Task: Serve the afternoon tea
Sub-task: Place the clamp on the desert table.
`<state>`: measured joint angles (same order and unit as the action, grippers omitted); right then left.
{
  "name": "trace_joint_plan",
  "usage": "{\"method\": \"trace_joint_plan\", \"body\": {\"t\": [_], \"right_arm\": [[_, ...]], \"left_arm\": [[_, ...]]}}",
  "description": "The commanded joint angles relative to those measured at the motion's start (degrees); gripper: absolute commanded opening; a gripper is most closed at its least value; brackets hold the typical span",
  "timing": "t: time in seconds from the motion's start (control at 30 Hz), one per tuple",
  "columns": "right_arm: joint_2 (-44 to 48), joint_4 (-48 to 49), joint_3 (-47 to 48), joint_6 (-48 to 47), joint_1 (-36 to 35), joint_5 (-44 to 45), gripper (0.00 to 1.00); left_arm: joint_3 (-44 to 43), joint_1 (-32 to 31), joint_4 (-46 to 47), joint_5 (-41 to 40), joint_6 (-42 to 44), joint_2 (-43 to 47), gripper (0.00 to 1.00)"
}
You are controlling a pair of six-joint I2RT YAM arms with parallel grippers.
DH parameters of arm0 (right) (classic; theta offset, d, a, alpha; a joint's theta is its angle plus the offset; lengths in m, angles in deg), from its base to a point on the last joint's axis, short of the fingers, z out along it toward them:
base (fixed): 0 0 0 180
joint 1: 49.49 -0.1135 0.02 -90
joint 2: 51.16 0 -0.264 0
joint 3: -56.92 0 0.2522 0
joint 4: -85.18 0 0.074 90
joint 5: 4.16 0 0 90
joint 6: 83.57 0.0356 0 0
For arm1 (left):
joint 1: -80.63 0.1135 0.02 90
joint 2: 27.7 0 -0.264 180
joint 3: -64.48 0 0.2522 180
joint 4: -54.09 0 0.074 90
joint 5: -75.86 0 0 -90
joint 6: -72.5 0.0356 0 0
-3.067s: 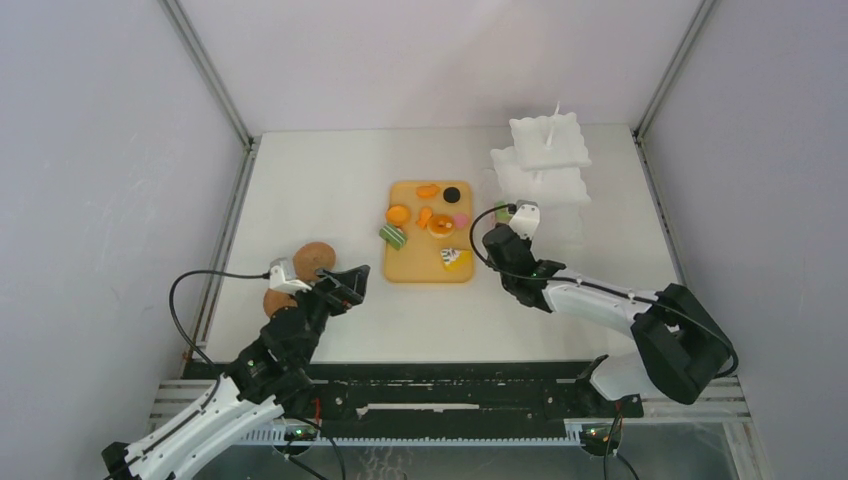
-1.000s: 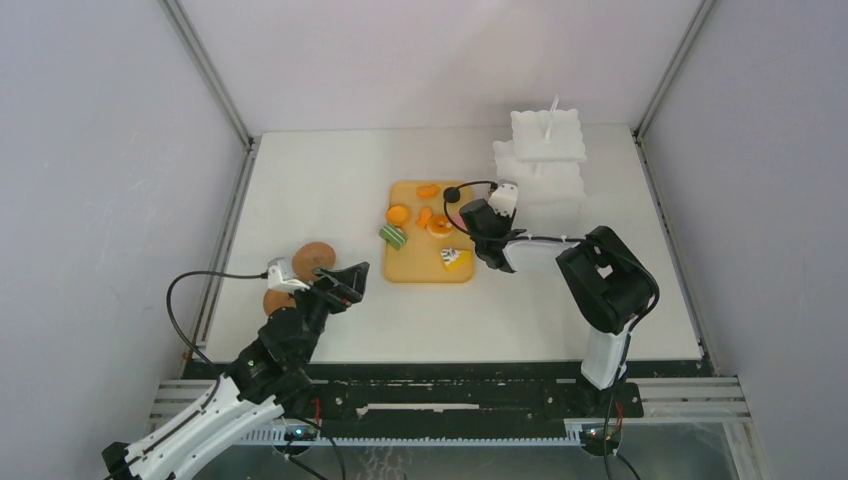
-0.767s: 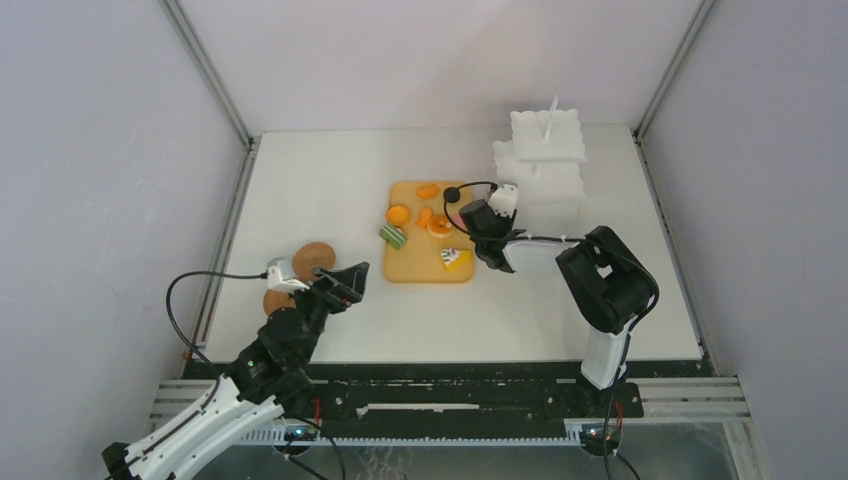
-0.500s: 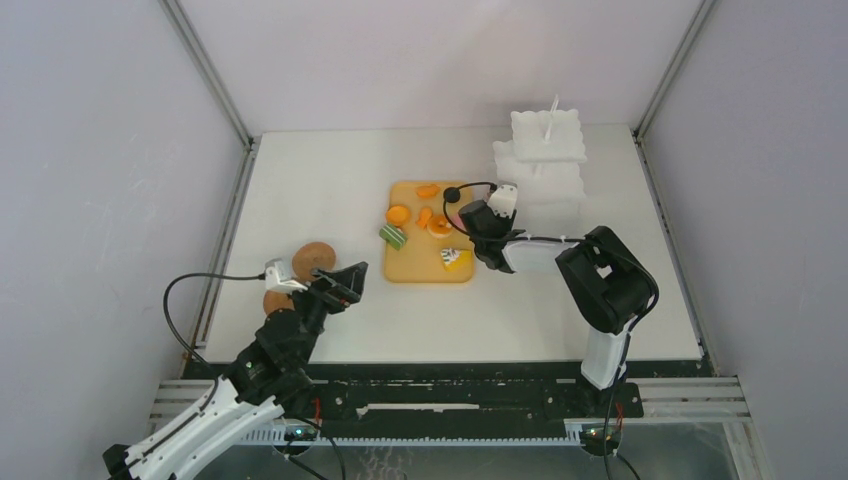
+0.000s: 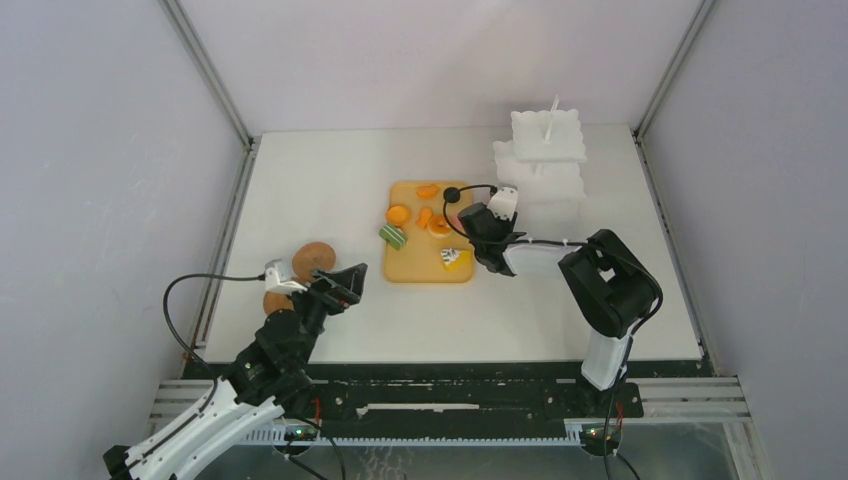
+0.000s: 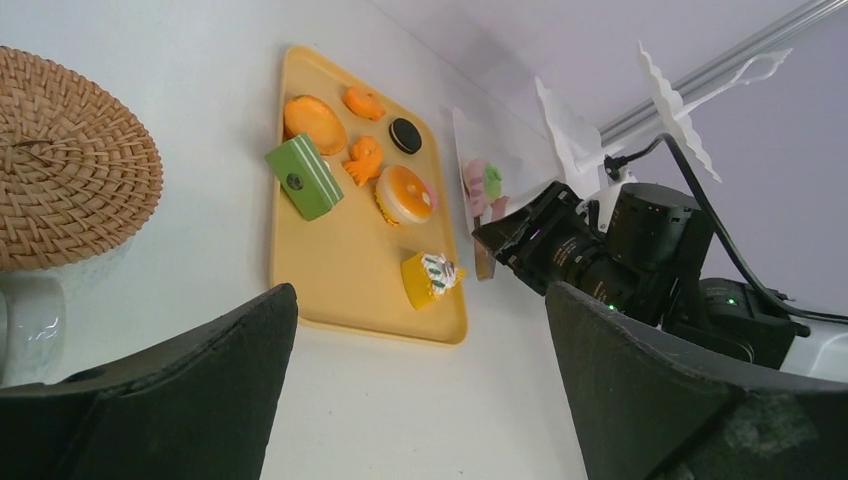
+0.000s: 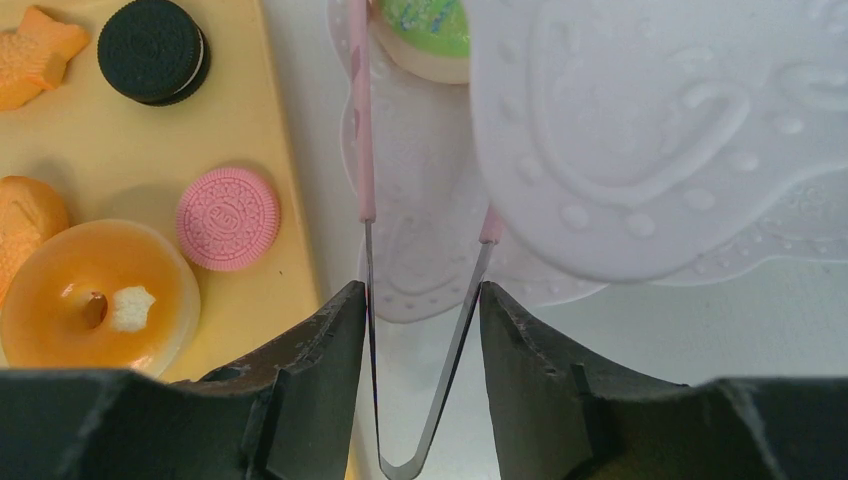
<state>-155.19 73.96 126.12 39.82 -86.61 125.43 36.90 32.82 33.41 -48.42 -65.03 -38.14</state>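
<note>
Right claw point(image 7: 420, 296): partly closed and grasping the pink tongs point(image 7: 361, 150). Both fingers press the metal arms just ahead of the bend. The tongs stand spread.

- Left tong arm: runs along the gap between the right edge of the tan board point(image 7: 130, 150) and the lower plate point(image 7: 420, 255) of the white tiered stand point(image 5: 545, 165).
- Right tong arm: its pink tip passes under the upper tier point(image 7: 650, 130), which overhangs it and hides it.
- Green donut point(image 7: 425, 30): rests on the lower plate, just right of the left tong arm. Whether they touch cannot be told.

Left claw point(image 6: 420, 300): released, jaws spread wide, nothing between them. It hovers over the bench point(image 5: 320, 190) at the near left, beside the two woven coasters point(image 5: 314, 257), well apart from the board.

On the board:
- Pink round point(image 7: 228, 218): near the right edge, just beside the orange glazed donut point(image 7: 80, 300).
- Black round point(image 7: 152, 50): farther back.
- Yellow wedge point(image 5: 456, 259): at the near right corner, close to the right arm.
- Green striped block point(image 6: 303, 177): toward the left edge.

White bench surface shows between the left claw and the board.
</note>
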Motion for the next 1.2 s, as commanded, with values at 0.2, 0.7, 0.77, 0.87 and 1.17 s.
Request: {"method": "trace_joint_plan", "body": {"t": [0.2, 0.7, 0.77, 0.87, 1.17], "right_arm": [[2.8, -0.1, -0.6, 1.4, -1.2, 1.5, 0.54], [0.4, 0.4, -0.5, 2.7, -0.6, 0.0, 0.46], [0.7, 0.2, -0.5, 2.9, -0.8, 0.2, 0.43], [1.1, 0.0, -0.6, 3.2, -1.4, 0.5, 0.41], [2.7, -2.1, -0.6, 4.7, -3.6, 2.4, 0.42]], "left_arm": [[-1.0, 0.2, -0.5, -0.5, 0.6, 0.9, 0.98], [-0.6, 0.2, -1.9, -1.1, 0.4, 2.1, 0.98], [-0.7, 0.2, -2.0, -1.1, 0.5, 2.1, 0.98], [-0.7, 0.2, -2.3, -1.0, 0.5, 2.2, 0.98], [-0.8, 0.2, -4.3, -1.0, 0.0, 4.5, 0.98]]}}
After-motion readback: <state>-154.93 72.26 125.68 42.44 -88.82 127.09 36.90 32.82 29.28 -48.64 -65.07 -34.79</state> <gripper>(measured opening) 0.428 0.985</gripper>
